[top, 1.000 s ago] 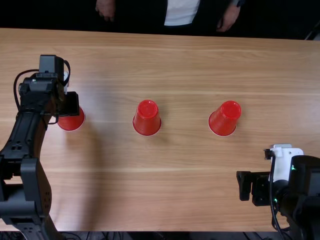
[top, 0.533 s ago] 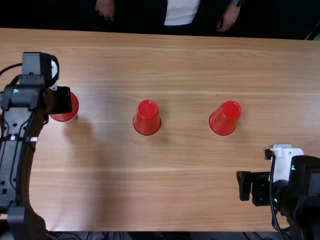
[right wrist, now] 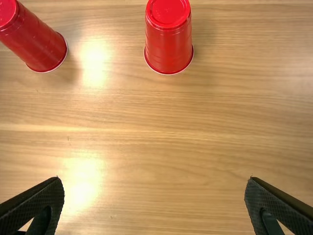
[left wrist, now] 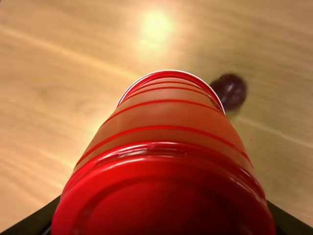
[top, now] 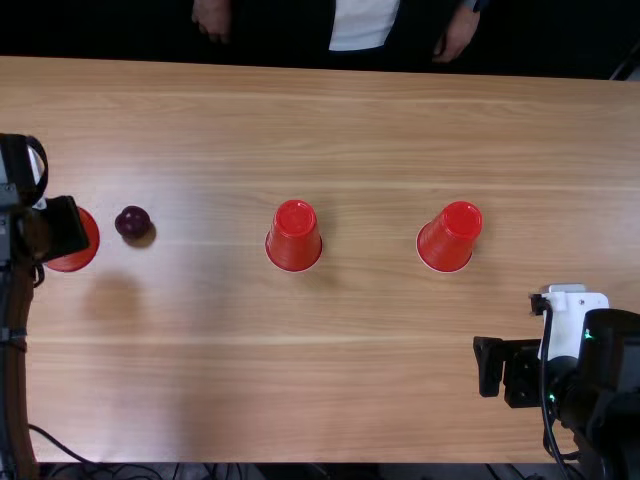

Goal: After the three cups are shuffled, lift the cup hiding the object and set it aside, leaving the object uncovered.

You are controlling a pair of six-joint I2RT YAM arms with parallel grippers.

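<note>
your left jaws grip the end cup (left wrist: 166,147) by its sides and hold it just beside the dark ball (top: 132,222), toward the left edge of the tabletop (top: 350,130), so the ball lies uncovered. its rim is well clear of the wood. your right jaws stand wide open near you, well apart from the middle cup (top: 294,236) and right-hand cup (top: 450,237), likely because neither needs lifting.
</note>
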